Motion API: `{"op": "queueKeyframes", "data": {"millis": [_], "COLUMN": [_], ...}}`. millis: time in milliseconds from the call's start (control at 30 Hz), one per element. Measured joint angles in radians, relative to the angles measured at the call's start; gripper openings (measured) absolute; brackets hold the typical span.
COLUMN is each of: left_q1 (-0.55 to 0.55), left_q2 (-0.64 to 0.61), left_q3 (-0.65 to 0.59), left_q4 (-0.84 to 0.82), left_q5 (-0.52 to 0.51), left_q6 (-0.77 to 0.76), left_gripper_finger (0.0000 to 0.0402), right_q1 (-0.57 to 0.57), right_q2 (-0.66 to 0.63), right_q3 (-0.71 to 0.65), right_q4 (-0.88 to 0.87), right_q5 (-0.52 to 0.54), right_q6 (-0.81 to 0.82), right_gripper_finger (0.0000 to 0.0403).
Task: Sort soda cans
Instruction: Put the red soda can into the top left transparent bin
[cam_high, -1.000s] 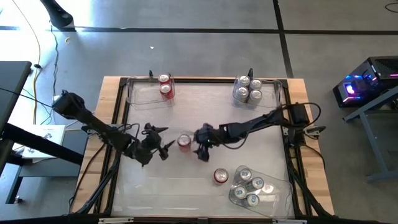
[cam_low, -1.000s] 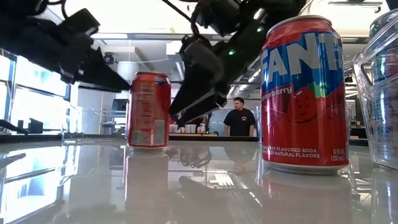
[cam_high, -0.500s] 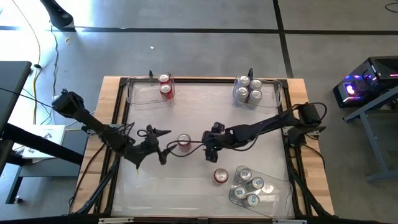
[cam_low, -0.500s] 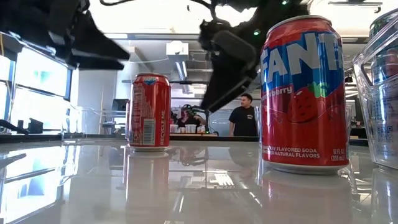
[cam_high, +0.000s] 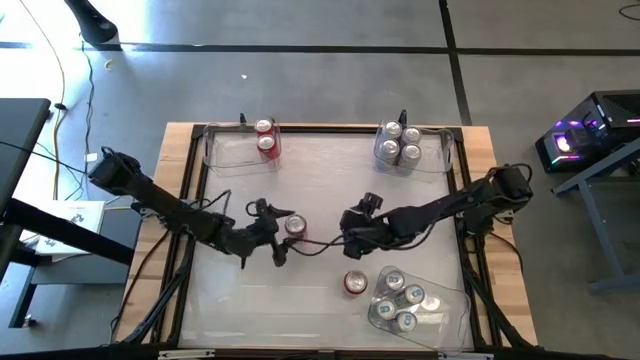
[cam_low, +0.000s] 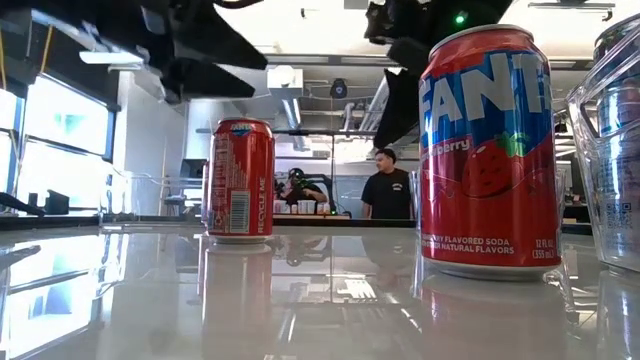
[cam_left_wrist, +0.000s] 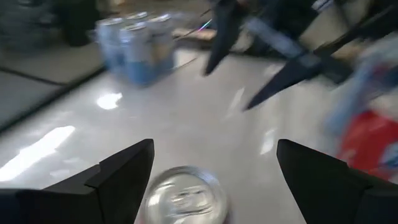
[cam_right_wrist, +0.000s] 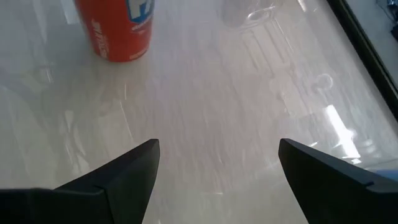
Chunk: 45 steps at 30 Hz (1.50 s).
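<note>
My left gripper (cam_high: 277, 234) had closed in, fingers spread, over the red can (cam_high: 295, 225) standing mid-table, ready to grasp; my right gripper (cam_high: 352, 228), also open and empty, had drawn back toward the other red can (cam_high: 355, 283)

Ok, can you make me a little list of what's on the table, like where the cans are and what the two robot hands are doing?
Loose cans: one red soda can mid-table, one red strawberry soda can near the front
Back left clear plastic bin: two red cans
Back right clear bin: four silver-grey cans
Front right clear bin: four blue cans
Left gripper: open, right beside the mid-table can, holding nothing
Right gripper: open, between the two loose cans, holding nothing
</note>
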Motion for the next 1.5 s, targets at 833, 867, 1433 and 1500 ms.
{"op": "queueKeyframes", "data": {"millis": [833, 867, 1433, 1500], "left_q1": [0.233, 0.235, 0.196, 0.175], "left_q2": [0.196, 0.196, 0.159, 0.170], "left_q3": [0.530, 0.530, 0.571, 0.559], "left_q4": [-1.033, -1.041, -1.069, -1.069], "left_q5": [0.323, 0.323, 0.266, 0.262], "left_q6": [-0.532, -0.533, -0.432, -0.425], "left_gripper_finger": [0.0333, 0.0333, 0.0333, 0.0333], "right_q1": [0.087, 0.087, 0.087, 0.087], "right_q2": [0.000, 0.000, 0.000, 0.000], "right_q3": [0.000, 0.000, 0.000, 0.000], "right_q4": [-0.028, -0.028, -0.026, -0.026], "right_q5": [0.147, 0.148, 0.146, 0.146], "right_q6": [0.011, 0.009, 0.015, 0.017], "right_gripper_finger": [0.0326, 0.0326, 0.0326, 0.0326]}}
